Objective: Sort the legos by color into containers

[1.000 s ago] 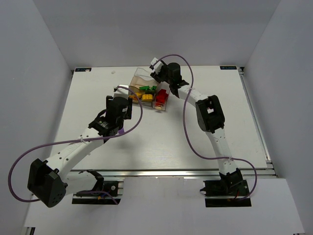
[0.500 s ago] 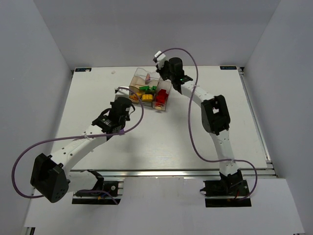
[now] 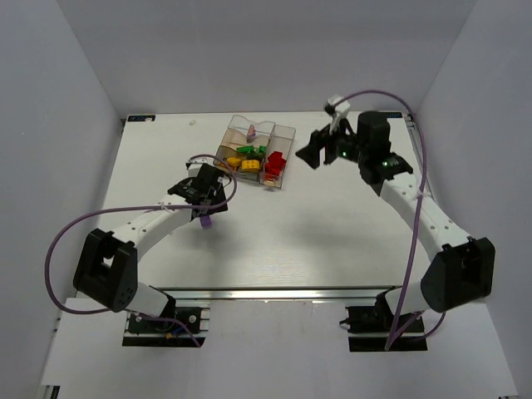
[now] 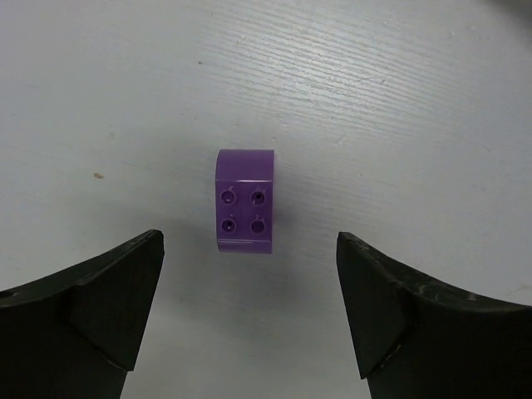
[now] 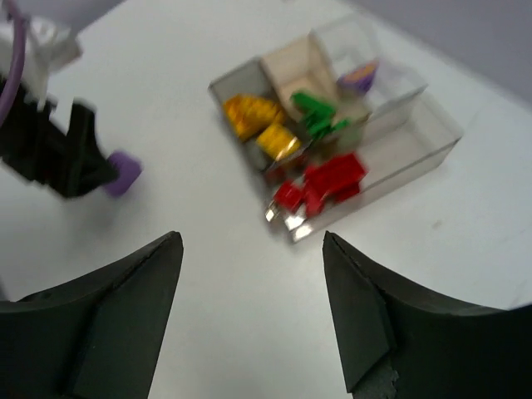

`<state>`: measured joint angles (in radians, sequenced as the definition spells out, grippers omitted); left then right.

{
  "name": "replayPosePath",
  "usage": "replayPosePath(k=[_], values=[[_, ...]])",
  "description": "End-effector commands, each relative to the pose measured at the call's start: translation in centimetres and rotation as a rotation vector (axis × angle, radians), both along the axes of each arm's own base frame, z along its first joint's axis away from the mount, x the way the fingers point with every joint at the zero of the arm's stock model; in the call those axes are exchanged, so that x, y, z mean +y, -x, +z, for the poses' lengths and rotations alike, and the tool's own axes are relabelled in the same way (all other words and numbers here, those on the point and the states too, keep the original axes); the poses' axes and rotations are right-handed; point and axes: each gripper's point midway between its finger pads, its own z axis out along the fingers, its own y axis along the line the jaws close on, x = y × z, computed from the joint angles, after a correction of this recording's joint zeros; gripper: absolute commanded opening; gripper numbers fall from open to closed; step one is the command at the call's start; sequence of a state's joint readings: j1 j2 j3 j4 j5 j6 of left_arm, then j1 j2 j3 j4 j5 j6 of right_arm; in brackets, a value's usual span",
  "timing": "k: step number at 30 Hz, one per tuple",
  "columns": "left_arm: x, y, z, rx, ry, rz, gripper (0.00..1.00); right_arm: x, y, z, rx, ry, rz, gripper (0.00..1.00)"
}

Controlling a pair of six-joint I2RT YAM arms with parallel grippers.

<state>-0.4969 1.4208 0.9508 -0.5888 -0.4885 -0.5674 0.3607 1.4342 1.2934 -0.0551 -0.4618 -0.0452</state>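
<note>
A purple lego (image 4: 245, 201) lies studs-up on the white table, just ahead of my left gripper (image 4: 249, 268), whose jaws stand wide open on either side without touching it. From above, this lego (image 3: 205, 223) shows beneath the left gripper (image 3: 204, 209). The clear box of containers (image 3: 287, 131) holds red legos (image 3: 273, 166), yellow legos (image 3: 241, 165), green legos (image 3: 248, 151) and one light purple lego (image 3: 249, 131), each color apart. My right gripper (image 3: 316, 156) hangs open and empty in the air, right of the box. It (image 5: 251, 249) looks down at the box (image 5: 432, 141).
White walls close in the table on the left, right and back. Metal rails run along the table's right edge (image 3: 432, 191) and near edge. My left gripper (image 5: 58, 150) and the purple lego (image 5: 123, 172) show at the left of the right wrist view.
My right arm has swung from over the box out to the right. My left arm has folded back, bringing its gripper a little nearer over the purple lego.
</note>
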Motion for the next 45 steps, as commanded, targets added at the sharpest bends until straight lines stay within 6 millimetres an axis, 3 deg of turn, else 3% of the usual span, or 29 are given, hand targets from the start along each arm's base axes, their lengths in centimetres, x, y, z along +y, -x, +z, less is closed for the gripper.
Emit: replayPosePath(k=[1,5,7,9,17,21,22,23,25,29,30,31,32,33,34,35,36,38,39,40,42,43,45], values=[[-0.9,-0.7,0.0,0.030,0.097,0.020,0.94,0.2,4.0,-4.9,0.206,-0.038,0.068,0.73],[0.0,-0.7,-1.9,0.075,0.124,0.049,0.84,-2.2,5.1,-4.5,0.131,-0.031,0.017,0.70],[-0.5,-0.6,-3.0,0.109,0.152,0.037,0.81,-3.2,5.5,-4.1,0.104,-0.040,-0.007,0.70],[-0.8,-0.5,-3.9,0.144,0.155,0.037,0.76,-3.5,5.8,-2.7,0.039,-0.068,0.002,0.69],[-0.1,-0.4,-5.9,0.205,0.121,0.085,0.61,-5.2,5.7,-3.2,0.058,-0.084,-0.019,0.68],[0.0,-1.0,-5.0,0.174,0.115,0.081,0.21,-5.5,5.8,-3.2,0.058,-0.089,-0.015,0.66],[-0.5,-1.8,-3.4,0.130,0.123,0.069,0.10,-5.5,5.8,-3.3,0.060,-0.090,-0.009,0.65],[-0.4,-2.3,-2.6,0.106,0.108,0.049,0.06,-5.8,5.7,-3.2,0.057,-0.092,-0.016,0.64],[-1.6,-4.0,0.0,0.029,0.131,-0.010,0.00,-5.9,5.7,-3.3,0.059,-0.093,-0.015,0.63],[-6.3,-9.3,6.2,-0.168,0.239,-0.285,0.00,-6.3,5.4,-3.8,0.048,-0.082,-0.027,0.58],[-8.8,-10.8,8.1,-0.240,0.320,-0.380,0.00,-6.5,5.2,-4.1,0.051,-0.080,-0.041,0.57],[-9.5,-11.8,8.8,-0.267,0.334,-0.400,0.00,-6.7,5.0,-4.3,0.047,-0.073,-0.045,0.56],[-10.3,-13.9,11.6,-0.347,0.326,-0.430,0.00,-6.8,4.9,-4.3,0.046,-0.070,-0.051,0.56],[-12.0,-15.5,10.7,-0.339,0.358,-0.475,0.00,-7.1,4.8,-4.4,0.047,-0.069,-0.061,0.55],[-12.6,-16.9,11.2,-0.350,0.366,-0.474,0.00,-7.3,4.7,-4.4,0.048,-0.068,-0.069,0.54],[-12.7,-18.3,11.1,-0.335,0.379,-0.443,0.00,-7.4,4.6,-4.6,0.050,-0.066,-0.077,0.54],[-13.5,-21.7,11.8,-0.365,0.377,-0.409,0.00,-7.5,4.6,-4.5,0.048,-0.066,-0.080,0.55],[-13.9,-24.7,11.8,-0.372,0.414,-0.294,0.00,-7.7,4.5,-4.5,0.045,-0.066,-0.087,0.54],[-14.4,-26.5,14.7,-0.434,0.451,-0.257,0.00,-8.0,4.4,-4.4,0.042,-0.067,-0.095,0.54],[-14.2,-28.2,11.4,-0.398,0.445,-0.181,0.00,-8.1,4.4,-4.5,0.042,-0.067,-0.099,0.53],[-15.2,-29.7,11.9,-0.439,0.582,-0.073,0.00,-8.3,4.3,-4.4,0.038,-0.067,-0.107,0.53],[-14.5,-30.5,11.3,-0.450,0.618,-0.006,0.00,-8.5,4.2,-4.3,0.038,-0.067,-0.111,0.52],[-15.0,-31.3,12.2,-0.502,0.786,0.111,0.00,-8.5,4.3,-4.3,0.037,-0.068,-0.112,0.51]])
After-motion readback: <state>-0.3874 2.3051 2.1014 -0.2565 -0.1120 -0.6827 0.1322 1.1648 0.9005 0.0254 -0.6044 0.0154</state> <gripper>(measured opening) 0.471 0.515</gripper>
